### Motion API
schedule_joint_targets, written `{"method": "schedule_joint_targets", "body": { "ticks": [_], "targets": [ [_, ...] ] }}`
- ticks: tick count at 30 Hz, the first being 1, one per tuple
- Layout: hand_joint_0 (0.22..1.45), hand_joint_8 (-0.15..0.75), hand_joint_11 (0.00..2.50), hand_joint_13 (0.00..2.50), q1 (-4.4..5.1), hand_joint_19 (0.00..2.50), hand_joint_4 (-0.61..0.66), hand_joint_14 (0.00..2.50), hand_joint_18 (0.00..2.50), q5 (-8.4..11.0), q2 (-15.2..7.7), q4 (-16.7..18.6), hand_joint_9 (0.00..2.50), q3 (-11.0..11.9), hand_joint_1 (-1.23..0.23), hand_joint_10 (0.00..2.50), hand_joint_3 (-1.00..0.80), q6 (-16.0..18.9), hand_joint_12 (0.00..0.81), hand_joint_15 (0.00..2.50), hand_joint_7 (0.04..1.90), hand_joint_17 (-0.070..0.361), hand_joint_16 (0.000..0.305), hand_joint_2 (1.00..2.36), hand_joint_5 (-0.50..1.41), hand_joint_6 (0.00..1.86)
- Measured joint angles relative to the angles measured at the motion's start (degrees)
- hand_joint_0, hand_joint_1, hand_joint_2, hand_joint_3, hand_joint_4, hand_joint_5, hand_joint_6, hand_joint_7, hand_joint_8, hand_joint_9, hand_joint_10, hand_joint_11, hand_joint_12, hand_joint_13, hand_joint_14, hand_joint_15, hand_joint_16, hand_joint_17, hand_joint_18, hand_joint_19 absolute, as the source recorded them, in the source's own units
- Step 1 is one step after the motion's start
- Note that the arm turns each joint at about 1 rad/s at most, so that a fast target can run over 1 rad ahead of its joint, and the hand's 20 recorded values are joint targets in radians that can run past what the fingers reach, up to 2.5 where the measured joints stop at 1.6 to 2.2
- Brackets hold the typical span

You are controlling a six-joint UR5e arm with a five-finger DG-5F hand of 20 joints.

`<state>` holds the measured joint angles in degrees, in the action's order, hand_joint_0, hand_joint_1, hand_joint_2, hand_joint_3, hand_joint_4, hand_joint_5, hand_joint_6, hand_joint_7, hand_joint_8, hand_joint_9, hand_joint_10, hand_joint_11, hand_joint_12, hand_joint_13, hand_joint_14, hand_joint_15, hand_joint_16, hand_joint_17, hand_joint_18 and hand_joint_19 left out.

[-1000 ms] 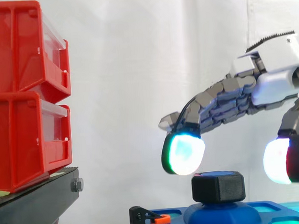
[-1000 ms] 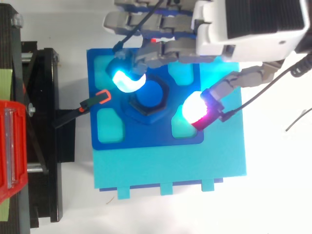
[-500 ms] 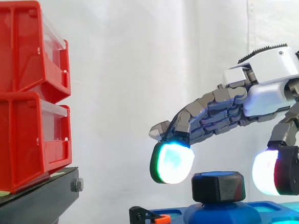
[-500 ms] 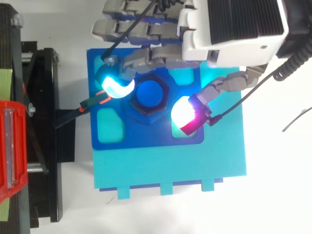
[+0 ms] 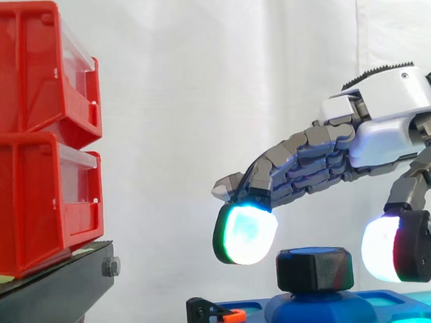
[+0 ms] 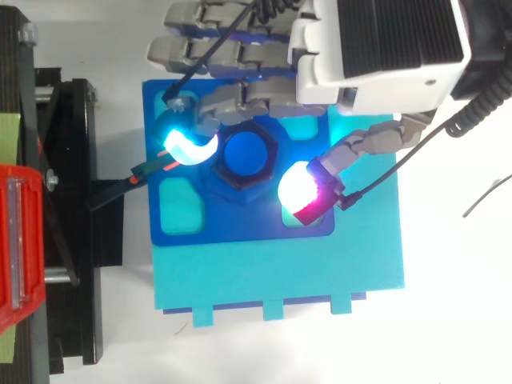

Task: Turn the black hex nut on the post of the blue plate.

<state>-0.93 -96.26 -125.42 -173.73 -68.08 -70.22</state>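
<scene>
A black hex nut (image 5: 314, 268) (image 6: 244, 158) sits on the blue post of the blue plate (image 6: 240, 228), low in the side view and mid-frame from above. My hand (image 5: 379, 128) (image 6: 376, 56) reaches in from the right and hovers over the nut. Its fingers (image 5: 244, 233) curve down to the nut's left, with a cyan-white pad just above the nut's top edge. The thumb pad (image 5: 390, 247) (image 6: 302, 190) hangs to the nut's right at about nut height. Both pads stand apart from the nut, so the hand is open around it.
Two stacked red bins (image 5: 32, 137) stand on a black stand (image 5: 47, 295) at the left. An orange-tipped clamp (image 6: 152, 166) (image 5: 228, 317) grips the plate's left edge. The blue plate lies on a larger cyan base (image 6: 280, 272).
The hand has come down and shifted left over the nut. Finger pad and thumb pad now straddle the nut lower than a second ago.
</scene>
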Motion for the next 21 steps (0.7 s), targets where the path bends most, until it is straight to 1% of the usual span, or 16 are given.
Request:
{"method": "schedule_joint_targets", "body": {
  "ticks": [21],
  "targets": [
    [0.49,0.119,0.00,0.00,-0.40,0.06,0.09,0.00,0.00,-0.63,0.01,-1.75,0.00,-0.04,-0.86,0.00,-0.50,0.03,0.288,0.00,0.70,0.089,0.040,1.00,-0.30,0.50]
  ]
}}
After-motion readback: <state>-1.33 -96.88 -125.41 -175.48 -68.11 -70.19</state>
